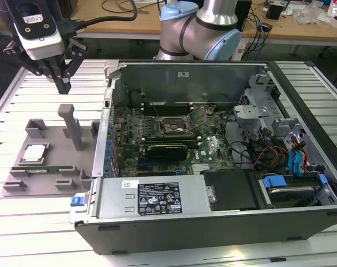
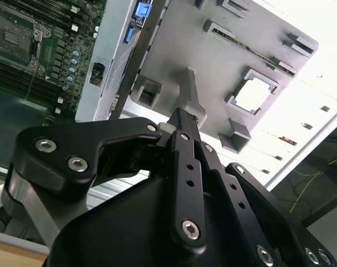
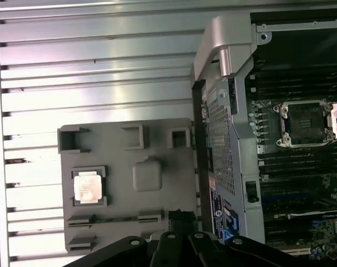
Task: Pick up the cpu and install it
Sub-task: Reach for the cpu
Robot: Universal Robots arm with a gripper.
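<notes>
The cpu (image 1: 35, 153) is a small silver square lying flat in a recess of the grey tray (image 1: 54, 181), on the exterior view's left. It also shows in the first wrist view (image 3: 88, 186) and, glaring bright, in the second wrist view (image 2: 256, 94). My gripper (image 1: 63, 84) hangs high over the tray's far part, above its upright post (image 1: 71, 125) and well clear of the cpu. Its fingers (image 2: 182, 144) are shut with nothing between them. The motherboard's open socket (image 1: 174, 127) lies inside the computer case; the first wrist view shows the socket (image 3: 305, 123) too.
The open computer case (image 1: 157, 228) stands right beside the tray, its metal wall (image 1: 104, 139) rising between tray and motherboard. A black graphics card (image 1: 167, 150) sits just in front of the socket. Cables and drive bays (image 1: 279, 161) crowd the case's right side. The slatted table (image 1: 29, 217) surrounds everything.
</notes>
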